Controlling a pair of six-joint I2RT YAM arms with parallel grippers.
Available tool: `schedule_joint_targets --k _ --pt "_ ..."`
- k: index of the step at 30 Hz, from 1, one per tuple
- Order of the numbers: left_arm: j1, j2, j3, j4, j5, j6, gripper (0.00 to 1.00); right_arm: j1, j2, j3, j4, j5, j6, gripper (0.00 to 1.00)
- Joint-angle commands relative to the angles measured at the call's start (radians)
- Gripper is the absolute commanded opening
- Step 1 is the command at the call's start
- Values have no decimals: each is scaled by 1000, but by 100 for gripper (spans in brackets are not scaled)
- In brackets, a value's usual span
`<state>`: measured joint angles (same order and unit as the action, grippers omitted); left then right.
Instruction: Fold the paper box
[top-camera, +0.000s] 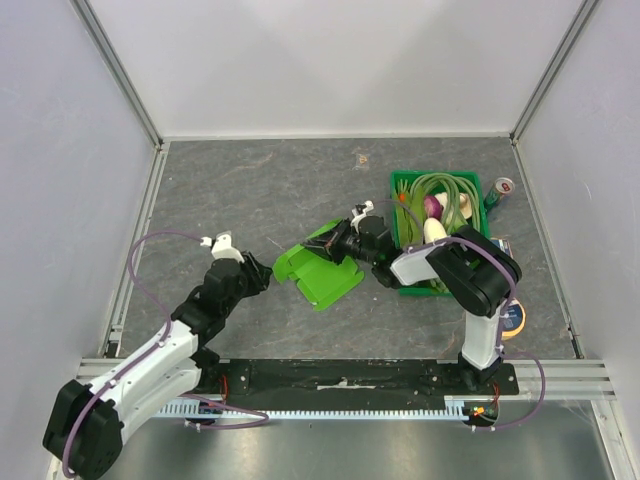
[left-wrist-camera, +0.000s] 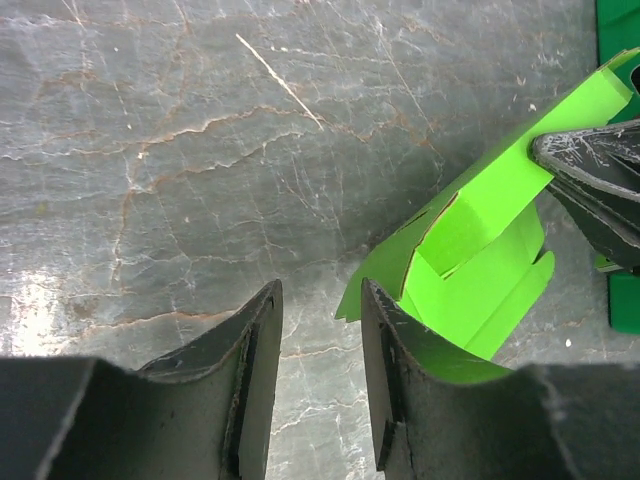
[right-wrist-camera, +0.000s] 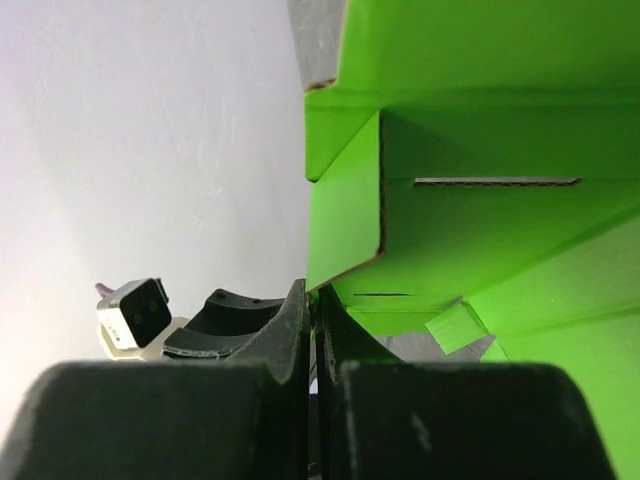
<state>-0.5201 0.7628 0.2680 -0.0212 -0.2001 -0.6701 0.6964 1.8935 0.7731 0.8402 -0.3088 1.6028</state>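
Two grippers, one paper box (top-camera: 318, 272) and one crate (top-camera: 397, 185) are on your table (top-camera: 230, 190).

Paper box: a single lime-green card blank, partly folded. It lies near the middle of the table, between the two grippers and just left of the crate. Its near panel rests on the table and its far edge is lifted. In the right wrist view you can count two slits in its inner panels and one small tab low down.

Right gripper (top-camera: 342, 240): your two fingers are pressed together with no gap, pinched on the box's raised far-left edge. The left wrist view shows the same pinch, with the dark fingertips (left-wrist-camera: 588, 162) over the flap's upper end.

Left gripper (top-camera: 264, 272): your two fingers stand apart with nothing between them, and bare table shows in the gap. It sits low at the box's left corner. The card's corner shows past the inner side of one finger (left-wrist-camera: 385, 360), at the edge of the gap.

Crate: one, dark green, to the right of the box. It holds a coil of long green stalks and one purple onion (top-camera: 432, 207). One can (top-camera: 498, 192) stands just beside the crate's far right corner.
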Motion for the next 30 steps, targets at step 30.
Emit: schedule_joint_targets --k 30 --pt "63 181 135 171 99 136 42 -11 148 120 206 -75 39 0"
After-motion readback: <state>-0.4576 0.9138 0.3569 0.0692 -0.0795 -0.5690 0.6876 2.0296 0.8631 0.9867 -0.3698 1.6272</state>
